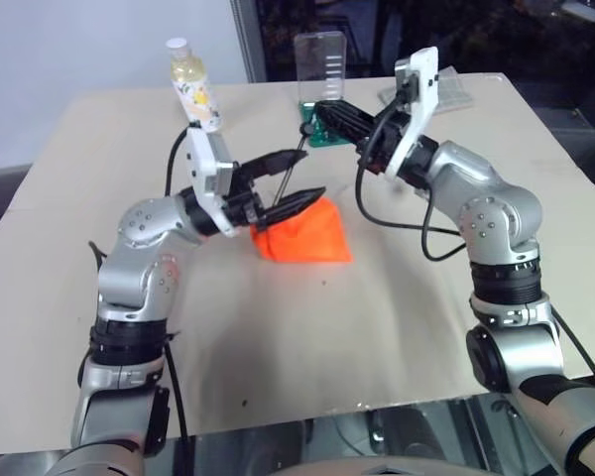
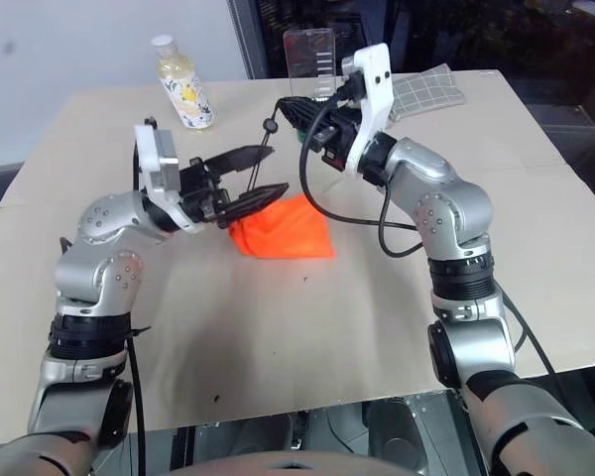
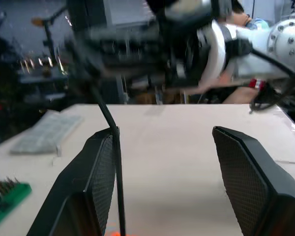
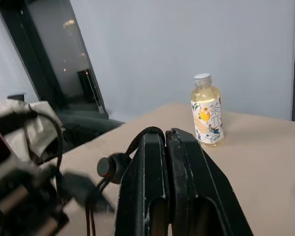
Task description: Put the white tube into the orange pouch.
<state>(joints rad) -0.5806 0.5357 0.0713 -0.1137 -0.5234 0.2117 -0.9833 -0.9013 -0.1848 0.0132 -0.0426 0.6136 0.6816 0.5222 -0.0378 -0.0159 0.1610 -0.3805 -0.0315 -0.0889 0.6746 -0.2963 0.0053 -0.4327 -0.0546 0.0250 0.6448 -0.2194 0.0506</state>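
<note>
A: How were things laid out, left to right?

B: The left claw [image 1: 307, 173] was seen spread wide, nothing held, at eleven o'clock of the pouch [image 1: 307, 238] and just above it. The pouch lay near the middle of the table [image 1: 278, 337]. The right claw [image 4: 166, 137] was raised at one o'clock of the pouch and clamped tight on the cord [image 4: 139, 136].

A: And the tube?

B: It could not be made out anywhere. It was judged to be inside the pouch, though that could not be confirmed. The pouch mouth was hidden behind the left claw.

A: What could have gone wrong from there?

B: The cord was stretched between pouch and right claw, and it passed close by a finger [image 3: 96, 172] of the left claw. It could have been snagged there if either arm were swung. If the cord were pulled harder, the pouch might have been dragged or tipped, and anything loose inside could have been spilled.

A: Anything else unclear?

B: Whether the mouth was drawn closed could not be told.
</note>
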